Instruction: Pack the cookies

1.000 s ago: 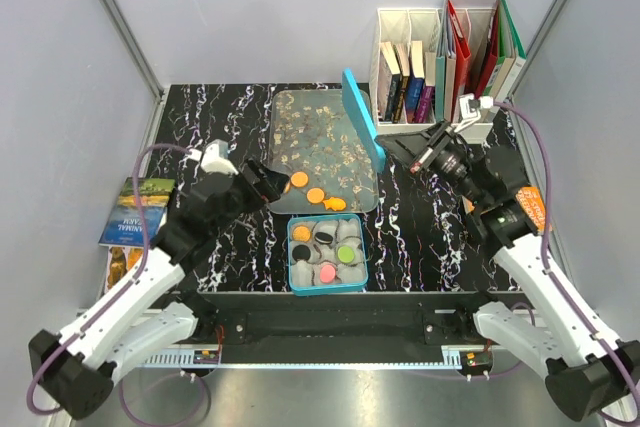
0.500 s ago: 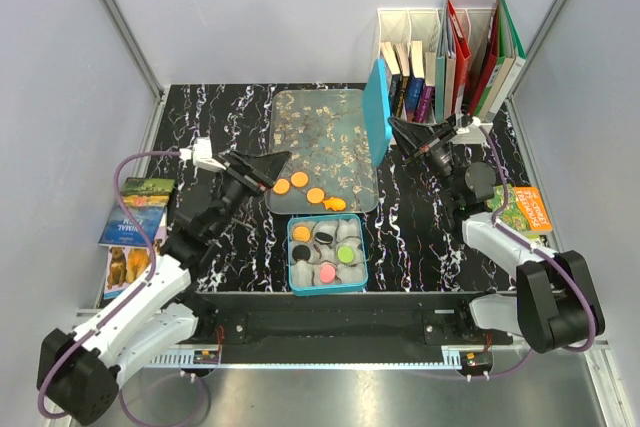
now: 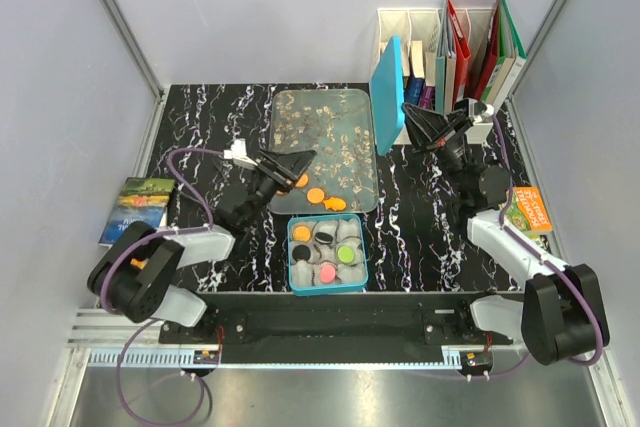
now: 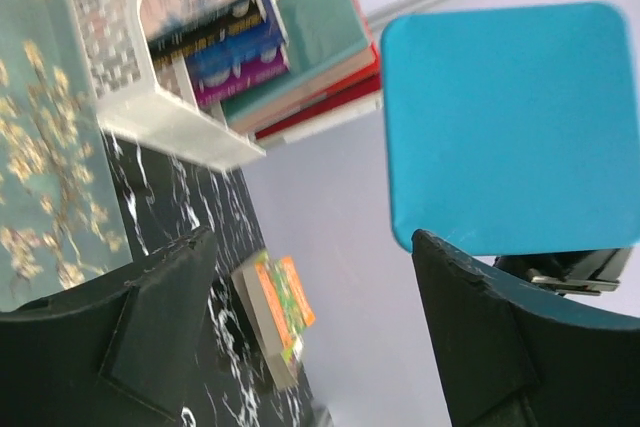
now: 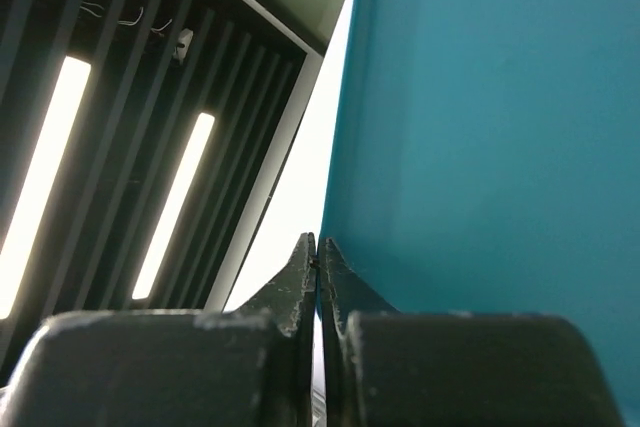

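Three orange cookies (image 3: 315,194) lie on the near edge of the floral tray (image 3: 320,127). The teal box (image 3: 293,277) in front of it holds grey paper cups with an orange (image 3: 302,233), a green (image 3: 346,253), a pink (image 3: 326,271) and black cookies. My right gripper (image 3: 410,115) is shut on the edge of the teal lid (image 3: 387,82) and holds it upright at the tray's back right; the right wrist view shows the jaws (image 5: 317,242) pinching the lid (image 5: 480,147). My left gripper (image 3: 303,160) is open and empty above the tray's near left corner; in its own view (image 4: 312,237) it faces the lid (image 4: 510,127).
White file holders with books and binders (image 3: 450,57) stand at the back right, behind the lid. A small orange-green book (image 3: 525,209) lies at the right edge and a picture book (image 3: 138,207) at the left edge. Grey walls enclose the table.
My right gripper has carried the lid back and to the right, high in the air by the tray's right edge. My left arm has folded back, and its gripper has shifted right over the tray's corner.
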Tool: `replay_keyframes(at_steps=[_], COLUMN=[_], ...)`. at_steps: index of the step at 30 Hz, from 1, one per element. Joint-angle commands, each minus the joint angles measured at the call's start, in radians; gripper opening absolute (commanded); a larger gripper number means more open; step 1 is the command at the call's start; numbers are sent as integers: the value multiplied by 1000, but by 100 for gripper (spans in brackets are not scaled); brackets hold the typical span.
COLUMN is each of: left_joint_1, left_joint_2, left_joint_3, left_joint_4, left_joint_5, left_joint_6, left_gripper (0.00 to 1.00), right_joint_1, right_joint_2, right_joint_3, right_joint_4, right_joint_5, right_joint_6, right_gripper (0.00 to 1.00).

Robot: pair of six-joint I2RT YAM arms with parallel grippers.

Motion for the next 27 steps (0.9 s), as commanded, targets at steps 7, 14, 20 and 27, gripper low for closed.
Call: replay_keyframes(at_steps=[7,14,20,27], left_joint_1=[-79,-39,23,27], left_joint_2=[159,66,-57,-4], left_joint_3=[196,115,10,62], left_joint_4=[497,490,473,514], left_joint_5=[94,76,55,71], left_joint_6=[-57,-39,-25,-46], left_gripper=[85,87,89,90], right_joint_1=[91,205,227,283], right_joint_2=[-22,49,86,140], right_joint_3=[68,117,148,180], right_joint_4=[281,278,291,296], right_joint_5=[-3,11,29,43], right_joint_6=[-24,-100,-106,-121], right_gripper=[0,0,0,0])
